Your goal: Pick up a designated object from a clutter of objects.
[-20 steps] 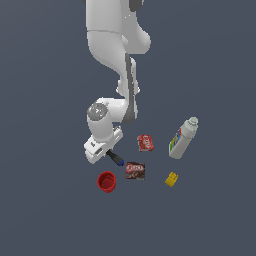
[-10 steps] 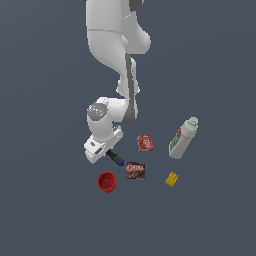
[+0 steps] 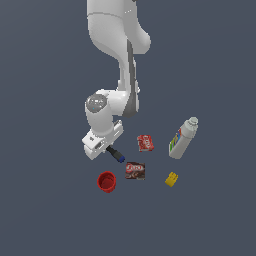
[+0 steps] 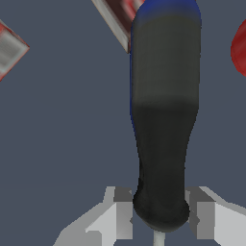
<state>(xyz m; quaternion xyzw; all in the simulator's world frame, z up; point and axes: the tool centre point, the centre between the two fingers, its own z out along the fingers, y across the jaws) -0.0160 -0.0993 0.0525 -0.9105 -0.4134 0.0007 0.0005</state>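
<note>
We found the screwdriver [image 4: 166,115] lying between the two pale fingers [image 4: 117,214] of the gripper [image 3: 102,148], which sat close on either side of the handle's narrow end; whether they pressed on it we could not tell. Its handle was black, swelling wider away from the fingers, and capped blue; a thin pale shaft showed just below the handle in the wrist view. In the exterior view only the blue-tipped end [image 3: 117,155] projected from under the gripper, just above the red cup [image 3: 106,181] and beside the brown packet [image 3: 135,170]. The red packet [image 3: 145,142], yellow block [image 3: 171,179] and white bottle [image 3: 182,138] lay apart, toward the exterior view's right.
</note>
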